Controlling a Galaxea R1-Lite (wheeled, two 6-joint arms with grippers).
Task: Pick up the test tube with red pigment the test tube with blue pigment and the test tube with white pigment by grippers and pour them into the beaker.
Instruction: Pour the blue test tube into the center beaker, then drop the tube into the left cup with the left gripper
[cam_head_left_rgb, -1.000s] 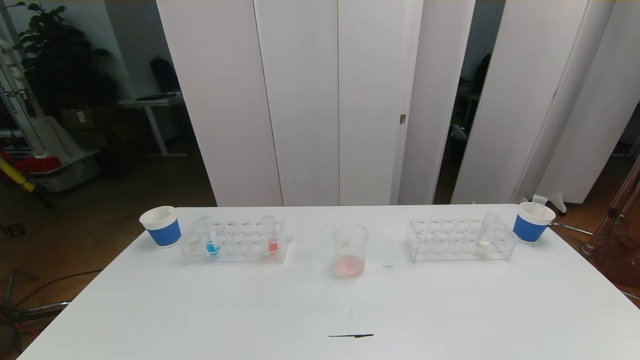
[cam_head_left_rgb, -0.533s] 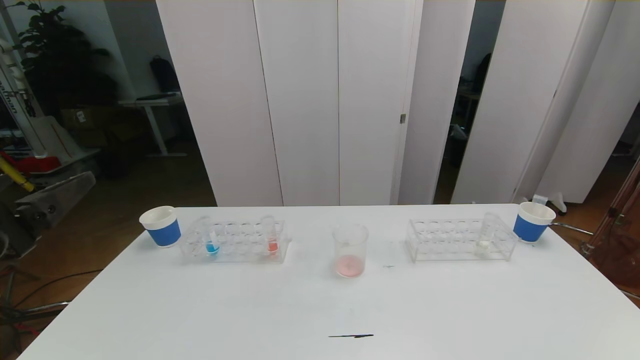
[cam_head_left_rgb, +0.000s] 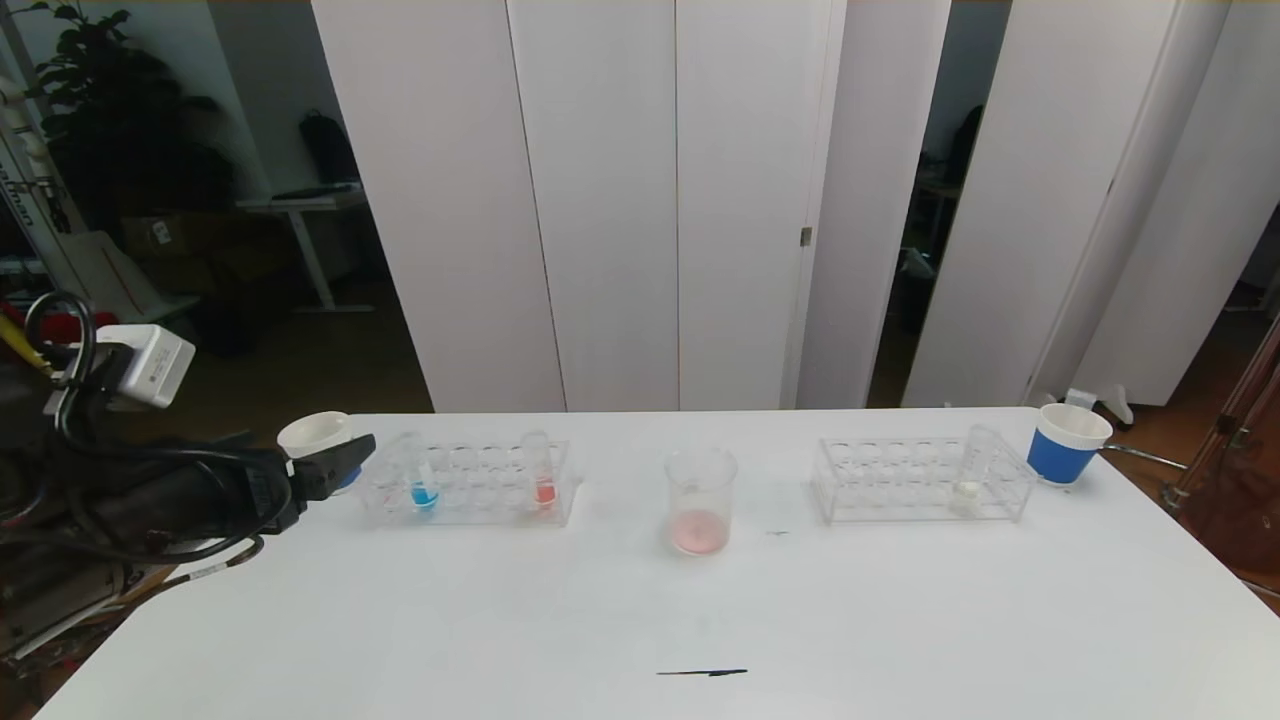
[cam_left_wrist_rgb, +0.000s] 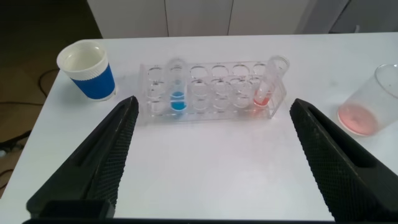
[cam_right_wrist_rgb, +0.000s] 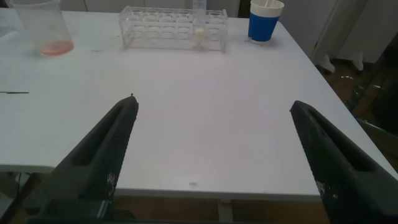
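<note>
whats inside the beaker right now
A thin pinkish-red layer of liquid lies at the bottom of the beaker; above that it looks empty. No tube is in it.

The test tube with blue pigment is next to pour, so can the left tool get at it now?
Probably yes: the left tool is open, facing the test tube with blue pigment, nothing between them.

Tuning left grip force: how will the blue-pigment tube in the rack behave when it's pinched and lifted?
The test tube with blue pigment looks like smooth clear glass or plastic, so probably slippery and perhaps fragile. It is slim with little liquid, so likely light. Its round bottom means it would roll or tip outside the rack. The left gripper is open, not touching it.
</note>
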